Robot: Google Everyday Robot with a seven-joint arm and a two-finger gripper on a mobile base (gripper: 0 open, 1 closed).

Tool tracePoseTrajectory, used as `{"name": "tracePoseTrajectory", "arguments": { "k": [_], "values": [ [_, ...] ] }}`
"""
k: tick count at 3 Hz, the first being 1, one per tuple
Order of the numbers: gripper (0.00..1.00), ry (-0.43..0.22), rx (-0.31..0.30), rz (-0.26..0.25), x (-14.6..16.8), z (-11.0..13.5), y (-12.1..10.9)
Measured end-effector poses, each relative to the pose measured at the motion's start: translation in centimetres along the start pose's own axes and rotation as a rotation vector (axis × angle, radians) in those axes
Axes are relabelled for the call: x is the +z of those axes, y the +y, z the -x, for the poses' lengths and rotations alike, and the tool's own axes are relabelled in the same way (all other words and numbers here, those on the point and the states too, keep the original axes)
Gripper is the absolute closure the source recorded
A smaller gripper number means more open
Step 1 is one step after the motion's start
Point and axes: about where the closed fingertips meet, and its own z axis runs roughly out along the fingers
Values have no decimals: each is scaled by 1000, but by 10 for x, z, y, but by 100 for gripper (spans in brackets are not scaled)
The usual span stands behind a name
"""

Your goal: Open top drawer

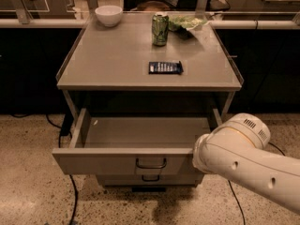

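Note:
The top drawer [103,161] of the grey cabinet is pulled far out, and its inside looks empty. Its flat front carries a small dark loop handle [151,163] at the centre. A narrower drawer with a like handle [150,177] shows just below it. My white arm [243,161] comes in from the lower right, level with the right end of the drawer front. The gripper is hidden behind the arm, so its place relative to the handle does not show.
On the cabinet top [112,64] stand a white bowl [108,15], a green can [160,29], a green bag [187,22] and a dark blue packet [165,67]. Black cables [72,191] lie on the speckled floor at the left. A person sits behind the cabinet.

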Motion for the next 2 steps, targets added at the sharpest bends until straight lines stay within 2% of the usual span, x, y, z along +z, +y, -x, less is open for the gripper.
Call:
{"name": "tracePoseTrajectory", "arguments": {
  "k": [2],
  "values": [
    [100, 2, -2, 34, -2, -1, 5]
  ]
}}
